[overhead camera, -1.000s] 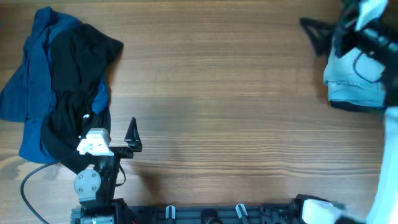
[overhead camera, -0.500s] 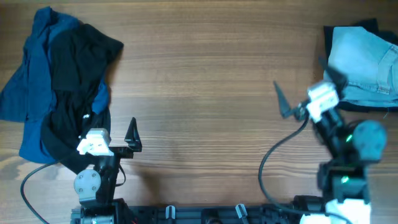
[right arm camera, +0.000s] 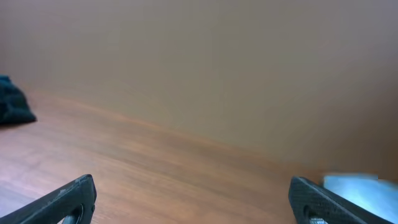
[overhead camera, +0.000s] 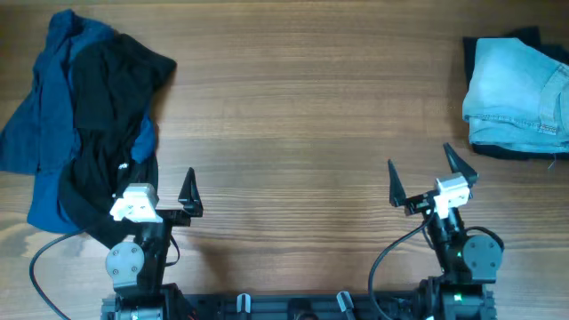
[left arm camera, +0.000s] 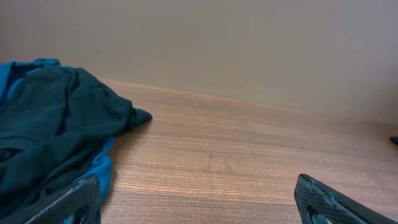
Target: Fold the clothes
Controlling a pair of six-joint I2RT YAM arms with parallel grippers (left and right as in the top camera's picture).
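Wooden table, denim shorts edge-cropped (dark garment beneath)

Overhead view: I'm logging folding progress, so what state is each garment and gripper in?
denim shorts, folded, lying on the dark garment
dark garment, mostly hidden under the shorts
black garment, unfolded, crumpled over the royal-blue garment
royal-blue garment, unfolded, crumpled
left gripper, open, empty
right gripper, open, empty

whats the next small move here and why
Probably reach the left claw to the crumpled black garment beside it: the denim shorts lie folded at far right, both claws are open and empty, and the right claw is far from that garment.
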